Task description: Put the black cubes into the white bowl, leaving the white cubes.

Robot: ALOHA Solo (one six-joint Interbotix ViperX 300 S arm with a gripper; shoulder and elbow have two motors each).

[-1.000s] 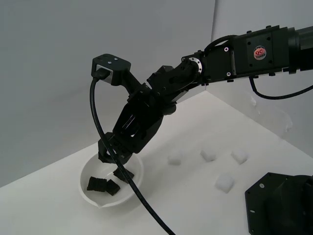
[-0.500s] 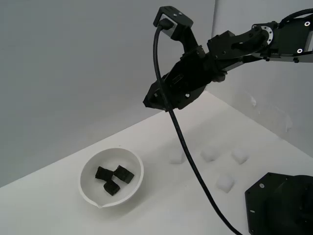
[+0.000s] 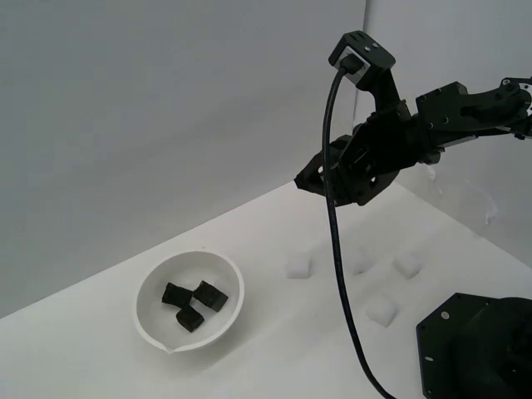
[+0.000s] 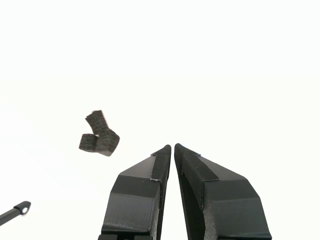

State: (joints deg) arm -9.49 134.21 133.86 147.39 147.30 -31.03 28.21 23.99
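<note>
Three black cubes (image 3: 194, 302) lie together inside the white bowl (image 3: 226, 275) on the exterior view's left. They also show as a dark cluster in the wrist view (image 4: 98, 139); the bowl is washed out there. My gripper (image 3: 306, 177) is raised high above the table, well to the right of the bowl, and it is shut and empty, its fingertips (image 4: 172, 147) nearly touching. Four white cubes sit on the table to the right of the bowl: one nearest it (image 3: 298, 267), one partly behind the cable (image 3: 358, 264), one farther right (image 3: 406, 265), one nearer the front (image 3: 381, 310).
A thick black cable (image 3: 337, 241) hangs from the wrist camera down across the table. A black robot base (image 3: 474, 349) stands at the front right. Grey and white walls close the back.
The gripper has risen from inside the bowl and swung up and to the exterior view's right. The three black cubes stay in the bowl.
</note>
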